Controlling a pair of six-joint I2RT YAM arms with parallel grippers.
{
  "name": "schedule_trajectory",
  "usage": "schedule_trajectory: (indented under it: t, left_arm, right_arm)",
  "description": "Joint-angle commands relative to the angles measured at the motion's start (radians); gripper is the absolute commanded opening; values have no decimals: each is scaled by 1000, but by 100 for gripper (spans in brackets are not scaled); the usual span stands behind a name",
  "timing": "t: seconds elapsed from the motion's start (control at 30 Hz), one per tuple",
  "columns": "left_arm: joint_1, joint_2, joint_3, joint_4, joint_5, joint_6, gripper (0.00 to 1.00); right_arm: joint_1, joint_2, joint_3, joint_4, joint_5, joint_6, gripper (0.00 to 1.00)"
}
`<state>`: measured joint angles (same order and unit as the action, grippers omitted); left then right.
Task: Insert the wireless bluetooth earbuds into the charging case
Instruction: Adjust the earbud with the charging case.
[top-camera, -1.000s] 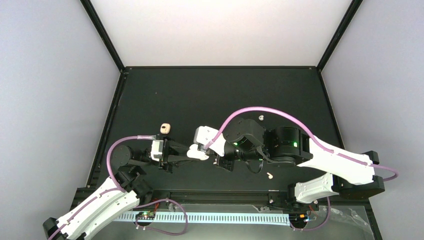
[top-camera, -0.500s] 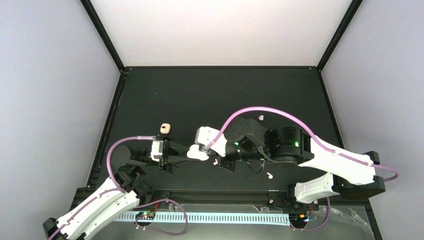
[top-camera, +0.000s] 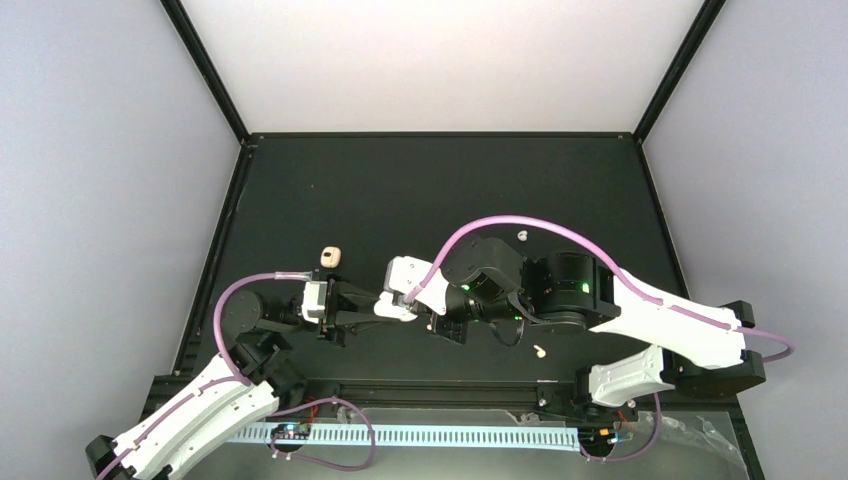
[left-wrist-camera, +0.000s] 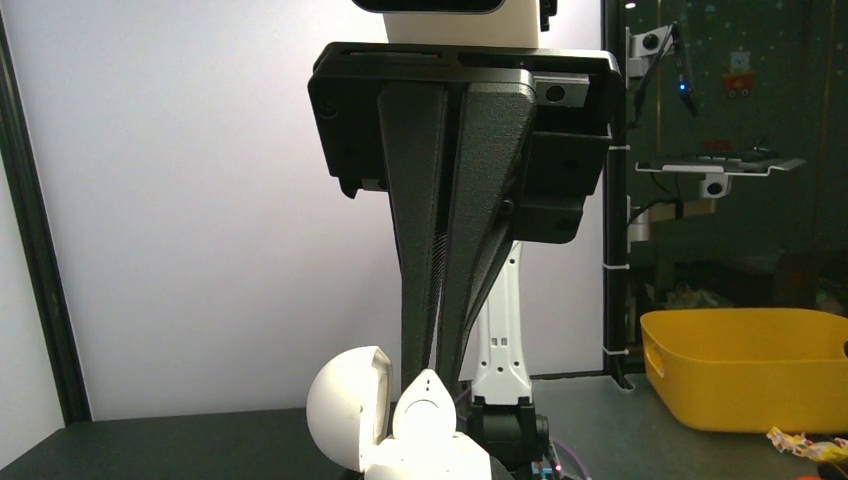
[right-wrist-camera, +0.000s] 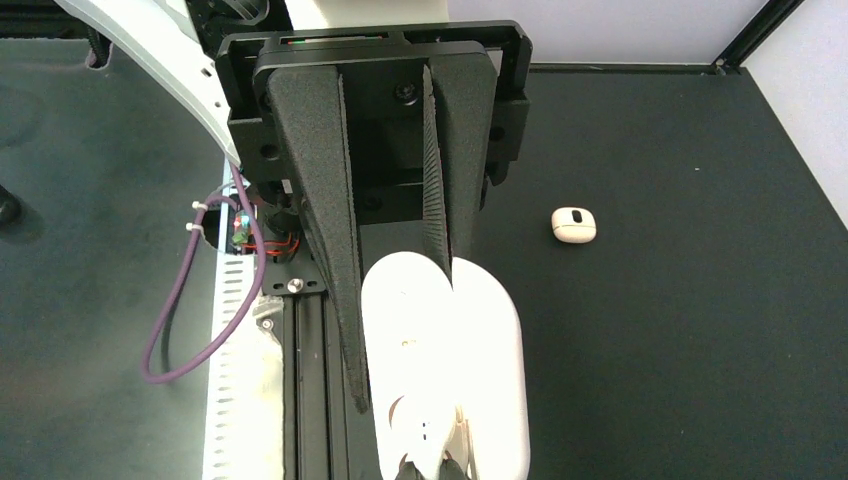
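Note:
The white charging case (top-camera: 397, 309) is open and held between my two arms near the table's front. In the right wrist view its two halves (right-wrist-camera: 490, 370) lie side by side, and my right gripper (right-wrist-camera: 405, 335) is closed around the left half. One cream-white earbud (right-wrist-camera: 428, 428) sits in that half. My left gripper (left-wrist-camera: 430, 368) is shut on the pointed end of this earbud (left-wrist-camera: 428, 408), next to the raised lid (left-wrist-camera: 345, 405). In the top view the left gripper (top-camera: 383, 303) and right gripper (top-camera: 428, 320) meet at the case. A loose earbud (top-camera: 540, 351) lies on the table to the right.
A peach-tan lump with a dark spot (top-camera: 331, 257) lies left of the case and also shows in the right wrist view (right-wrist-camera: 574, 225). Another tiny white piece (top-camera: 522, 236) lies farther back. A rail (top-camera: 420, 390) runs along the near edge. A yellow bin (left-wrist-camera: 745, 365) stands off the table.
My right arm has shifted slightly left, closer to the case. The left arm, the case and the loose pieces have not visibly moved.

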<state>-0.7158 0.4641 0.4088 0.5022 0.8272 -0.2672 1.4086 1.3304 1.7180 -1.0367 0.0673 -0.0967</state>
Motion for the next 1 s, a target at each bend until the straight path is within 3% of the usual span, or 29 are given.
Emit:
schedule_trajectory:
  t: [0.0,0.53,0.73,0.97]
  left_arm:
    - [-6,-11,20,50,9,-9,2]
    - [-7,4,19,72,20,-18,2]
    - [-7,-1,12,54,19,-10,1]
    - [-7,-8,3,49,1,-17,2]
  right_arm:
    - [4,16,24,-36,-10,-17,1]
    - [3,35,26,-33,-14,-20,1]
    - [3,7,26,-18,37,1,10]
    - [2,-16,27,-4,55,17,13]
